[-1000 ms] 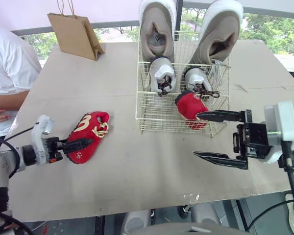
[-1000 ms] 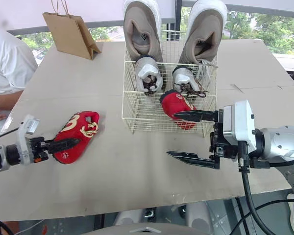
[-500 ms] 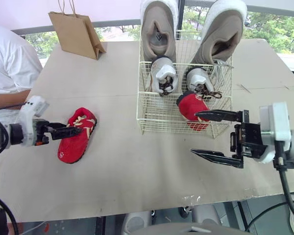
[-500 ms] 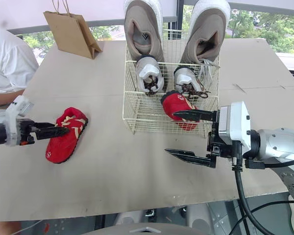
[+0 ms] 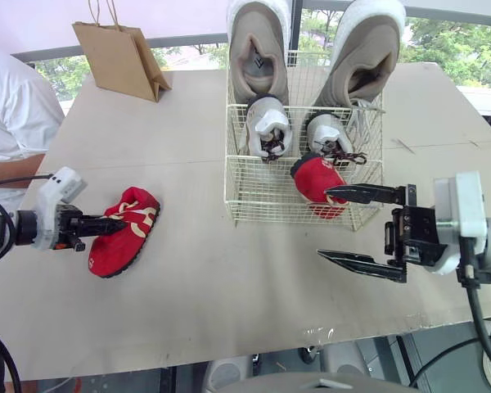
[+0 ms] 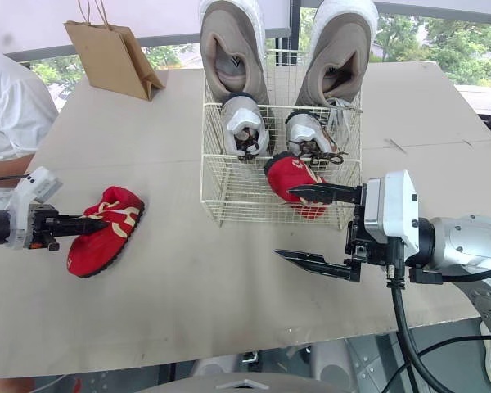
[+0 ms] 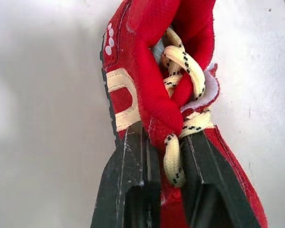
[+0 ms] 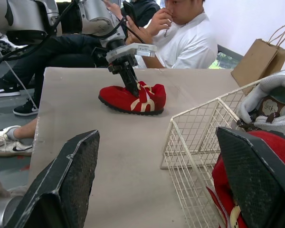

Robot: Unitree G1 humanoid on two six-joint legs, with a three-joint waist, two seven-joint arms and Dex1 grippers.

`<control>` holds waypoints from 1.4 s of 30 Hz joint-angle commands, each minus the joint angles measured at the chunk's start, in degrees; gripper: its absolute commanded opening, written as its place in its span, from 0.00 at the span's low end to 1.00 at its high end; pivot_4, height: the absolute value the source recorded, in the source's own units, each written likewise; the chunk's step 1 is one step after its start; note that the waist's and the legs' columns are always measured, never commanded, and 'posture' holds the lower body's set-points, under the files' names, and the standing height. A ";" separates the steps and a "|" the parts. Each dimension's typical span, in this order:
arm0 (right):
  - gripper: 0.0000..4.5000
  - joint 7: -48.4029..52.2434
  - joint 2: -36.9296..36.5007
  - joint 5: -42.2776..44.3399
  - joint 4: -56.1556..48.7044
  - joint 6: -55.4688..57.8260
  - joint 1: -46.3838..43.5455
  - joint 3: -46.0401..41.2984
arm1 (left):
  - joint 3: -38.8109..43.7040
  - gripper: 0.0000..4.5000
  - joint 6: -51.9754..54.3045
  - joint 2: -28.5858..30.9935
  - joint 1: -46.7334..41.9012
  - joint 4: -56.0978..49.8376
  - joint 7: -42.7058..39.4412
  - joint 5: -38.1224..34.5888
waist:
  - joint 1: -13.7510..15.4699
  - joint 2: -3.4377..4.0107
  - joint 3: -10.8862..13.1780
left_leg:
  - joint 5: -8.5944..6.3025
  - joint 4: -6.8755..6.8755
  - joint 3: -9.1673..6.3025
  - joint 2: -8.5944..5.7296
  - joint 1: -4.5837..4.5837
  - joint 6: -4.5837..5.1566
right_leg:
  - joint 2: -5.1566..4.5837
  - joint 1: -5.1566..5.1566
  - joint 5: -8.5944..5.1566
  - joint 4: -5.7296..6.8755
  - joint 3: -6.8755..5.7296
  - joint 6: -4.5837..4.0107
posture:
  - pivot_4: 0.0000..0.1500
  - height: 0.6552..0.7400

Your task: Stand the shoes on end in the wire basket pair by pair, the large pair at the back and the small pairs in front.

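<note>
A small red shoe [image 5: 124,231] with cream laces lies sole-down on the table at the left. My left gripper [image 7: 166,156] is shut on its laced upper, red cloth and a lace pinched between the fingers [image 7: 128,175]. The wire basket [image 5: 262,196] stands mid-table. A large grey pair [image 5: 259,49] is on end at its back, a small silver pair [image 5: 268,123] in front of that, and one red shoe [image 5: 315,176] at its front right. My right gripper [image 5: 323,223] is open just in front of the basket's right corner, its upper finger by that red shoe.
A brown paper bag [image 5: 119,57] stands at the table's far left. A person in a white shirt [image 5: 12,115] sits by the left edge, close to my left arm. Bare tabletop [image 5: 221,278] lies between the two grippers.
The red shoe on the table has rolled from its side onto its sole. My left gripper has shut on its upper. The right gripper has stayed open in place.
</note>
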 commanded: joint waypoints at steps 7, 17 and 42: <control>0.84 0.16 0.12 0.07 0.78 -0.69 -0.30 -2.02 | 22.45 0.05 27.85 -12.35 -10.00 -18.44 14.13 -24.59 | 0.87 -0.32 0.04 | 0.03 0.05 -0.20 0.00 -0.06 -0.04 | 0.02 0.08 0.00 0.01 -0.15 0.03 | 1.00 1.00; 0.84 -0.97 -1.17 0.39 0.67 -0.22 6.10 -9.18 | 15.40 0.05 2.08 -45.57 -13.54 -57.92 41.07 -25.43 | 0.06 -0.37 -0.01 | 0.29 0.11 -0.24 -0.24 0.20 -0.15 | 0.07 0.52 0.30 0.06 0.12 0.07 | 1.00 1.00; 0.84 -5.38 -5.53 7.81 -2.18 4.11 10.85 -16.77 | -16.48 0.05 -92.56 -56.96 1.70 -16.96 49.67 30.81 | 1.97 -0.31 -0.12 | 0.09 0.15 -0.23 -0.02 0.12 0.25 | 0.46 0.51 0.09 -0.16 -0.01 -0.06 | 1.00 1.00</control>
